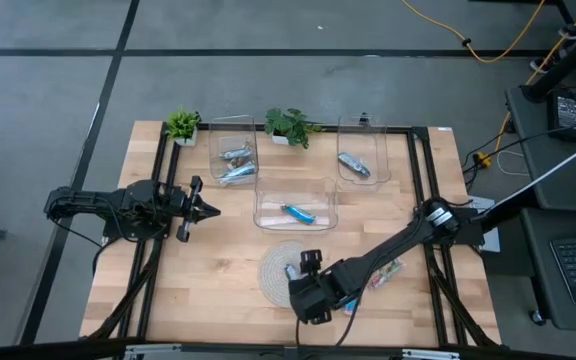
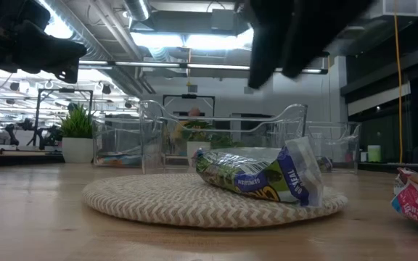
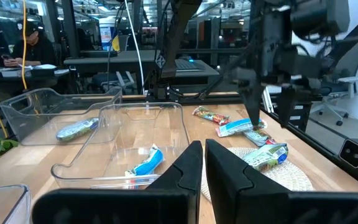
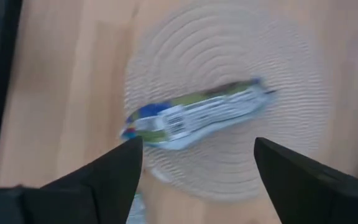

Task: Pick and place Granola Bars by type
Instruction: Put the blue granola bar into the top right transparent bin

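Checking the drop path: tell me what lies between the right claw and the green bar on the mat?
Nothing. In the right wrist view, the open right claw hangs over the green bar on the mat.

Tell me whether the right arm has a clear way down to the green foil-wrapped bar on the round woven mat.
Probably yes. The right gripper hangs open above the green foil-wrapped bar, which lies alone on the round woven mat, with nothing between the fingers and it.

Three clear bins [image 1: 295, 203], two plants [image 1: 182, 125], one mat [image 1: 280, 270].
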Robot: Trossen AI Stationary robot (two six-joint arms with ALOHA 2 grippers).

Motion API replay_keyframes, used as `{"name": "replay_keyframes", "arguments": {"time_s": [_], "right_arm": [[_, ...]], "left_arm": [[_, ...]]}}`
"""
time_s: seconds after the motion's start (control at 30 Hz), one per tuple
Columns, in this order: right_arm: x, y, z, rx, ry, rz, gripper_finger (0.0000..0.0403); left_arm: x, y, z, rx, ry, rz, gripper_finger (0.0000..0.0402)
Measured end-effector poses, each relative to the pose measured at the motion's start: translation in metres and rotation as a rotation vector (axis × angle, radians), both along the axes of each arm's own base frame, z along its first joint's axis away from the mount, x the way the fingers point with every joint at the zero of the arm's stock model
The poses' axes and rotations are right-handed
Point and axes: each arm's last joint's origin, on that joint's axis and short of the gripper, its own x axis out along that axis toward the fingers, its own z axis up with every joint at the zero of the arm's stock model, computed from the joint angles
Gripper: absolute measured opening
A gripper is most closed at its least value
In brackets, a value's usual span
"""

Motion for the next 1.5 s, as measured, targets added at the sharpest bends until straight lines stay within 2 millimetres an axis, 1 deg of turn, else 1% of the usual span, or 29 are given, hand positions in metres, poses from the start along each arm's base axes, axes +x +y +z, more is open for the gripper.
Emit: {"name": "replay_keyframes", "arguments": {"time_s": [0.13,0.3,0.63,0.7,0.8,1.1,1.5], "right_arm": [[0.003,0.005,-0.020,0.036,0.072,0.035,0.0307],[0.007,0.007,-0.034,0.032,0.100,0.052,0.0307],[0.012,0.012,-0.033,0.084,0.057,0.108,0.0307],[0.012,0.013,-0.033,0.101,0.063,0.115,0.0301],[0.012,0.013,-0.033,0.120,0.066,0.121,0.0281],[0.010,0.010,-0.051,0.198,0.103,0.139,0.0191],[0.011,0.010,-0.051,0.196,0.096,0.146,0.0080]], "left_arm": [[0.000,0.000,0.000,0.000,0.000,0.000,0.0011],[0.000,0.000,0.000,0.000,0.000,0.000,0.0014],[0.000,0.000,0.000,0.000,0.000,0.000,0.0011],[0.000,0.000,0.000,0.000,0.000,0.000,0.0012],[0.000,0.000,0.000,0.000,0.001,0.000,0.0014],[0.000,0.000,0.000,0.000,0.000,0.000,0.0011],[0.000,0.000,0.000,0.000,0.001,0.000,0.0013]]}}
